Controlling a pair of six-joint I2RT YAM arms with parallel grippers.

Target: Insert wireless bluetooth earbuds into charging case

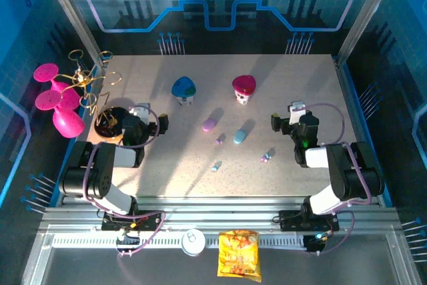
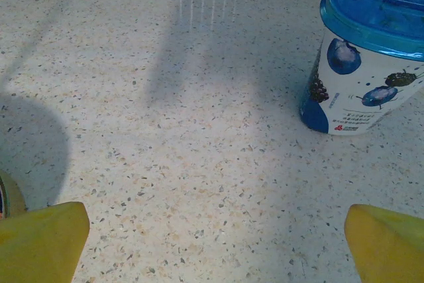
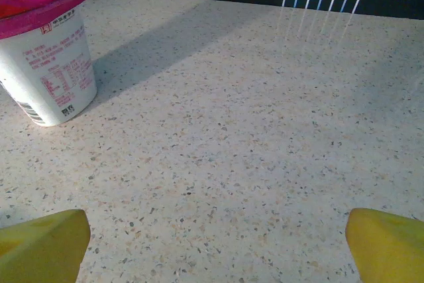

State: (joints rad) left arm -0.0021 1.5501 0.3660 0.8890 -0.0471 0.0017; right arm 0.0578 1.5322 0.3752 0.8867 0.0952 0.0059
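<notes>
Tiny lilac and light-blue plastic earbuds point(image 1: 221, 139) lie on the speckled table point(image 1: 167, 171) between left gripper point(image 2: 215, 242) and right gripper point(image 3: 215, 243), well apart from both; each pair of jaws gapes empty.

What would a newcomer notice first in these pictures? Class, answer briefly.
Two domed cups stand at the far middle of the table, the blue-lidded cup left of the magenta-lidded cup. Nearer the centre lie a lilac case and a light blue case, with tiny earbuds scattered in front of them. A bright pink ornament sits off the left edge.
</notes>
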